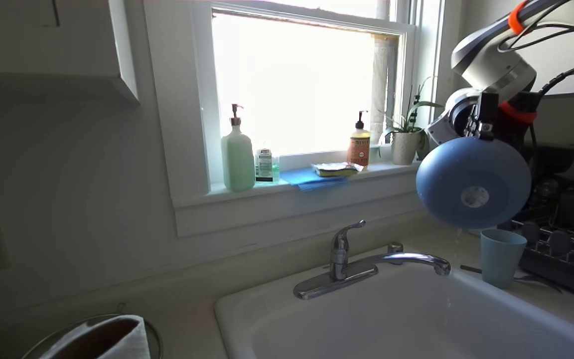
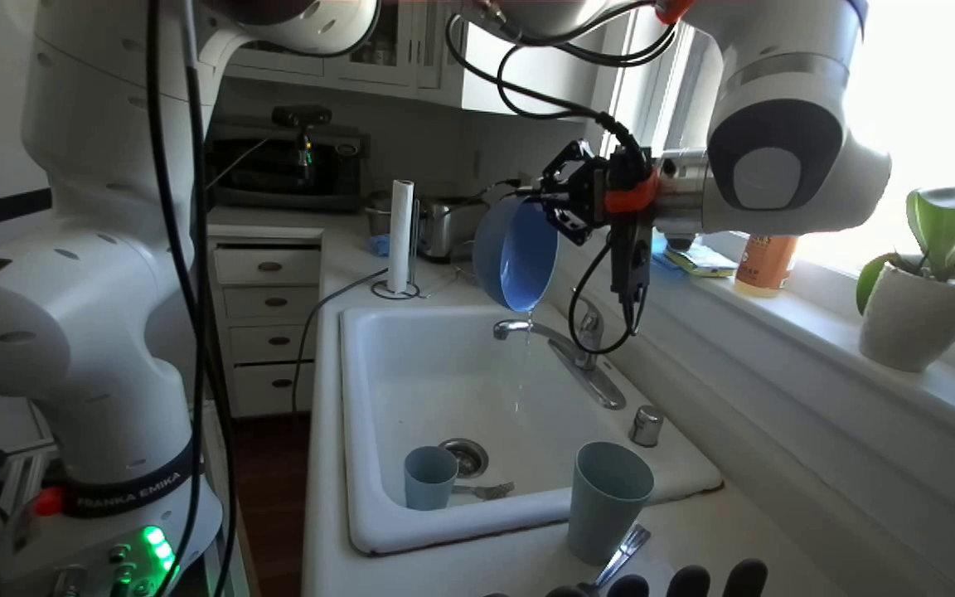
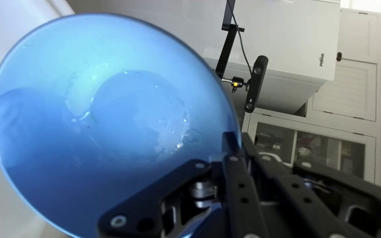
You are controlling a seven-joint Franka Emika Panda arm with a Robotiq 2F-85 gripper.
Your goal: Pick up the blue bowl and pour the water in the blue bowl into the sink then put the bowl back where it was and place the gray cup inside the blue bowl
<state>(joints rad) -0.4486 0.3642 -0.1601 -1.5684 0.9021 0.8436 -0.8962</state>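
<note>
The wrist view shows the wet inside of the bowl [image 3: 137, 109]; an exterior view alone adds a second cup [image 2: 430, 481] in the sink [image 2: 411, 381], the gray cup [image 2: 606, 506] standing on the counter [image 2: 436, 572]. My gripper [image 3: 240, 145], closed on the rim, holds the bowl tipped above the sink, trickling water [image 2: 525, 361]. Lettering: "FRANKA EMIKA" on my base [image 2: 133, 497], "Whirlpool" on a white appliance [image 3: 286, 39].

A sink [image 2: 461, 317], faucet [image 1: 339, 259], toaster [image 2: 451, 234] and cabinets [image 2: 386, 73] mark this as a kitchen.
</note>
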